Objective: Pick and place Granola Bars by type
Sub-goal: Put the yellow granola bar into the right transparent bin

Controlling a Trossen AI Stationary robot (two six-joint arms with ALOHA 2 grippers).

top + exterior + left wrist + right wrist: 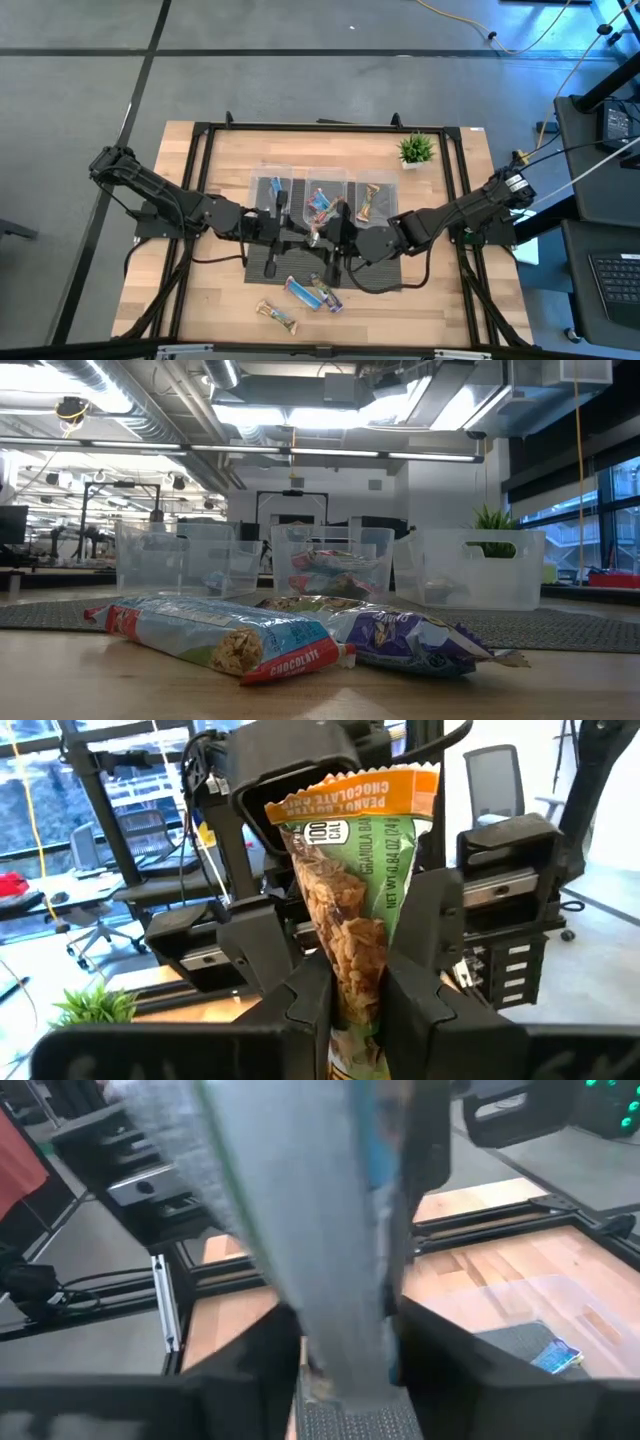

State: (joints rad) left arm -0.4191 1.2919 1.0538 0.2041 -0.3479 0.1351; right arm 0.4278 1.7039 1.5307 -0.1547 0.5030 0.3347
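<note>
L gripper [355, 995] clamps green-tan bar [360, 900] just in front of bins [322, 192]; R gripper [345, 1360] beside it is closing on the same bar [300, 1230]. Loose bars [315, 293] lie nearer table front.

Three bins [322, 195] stand side by side at the back of the surface [215, 290], a plant [416, 149] behind their right end, a mat [385, 278] before them, and loose bars [312, 292] lie nearest the front edge.
</note>
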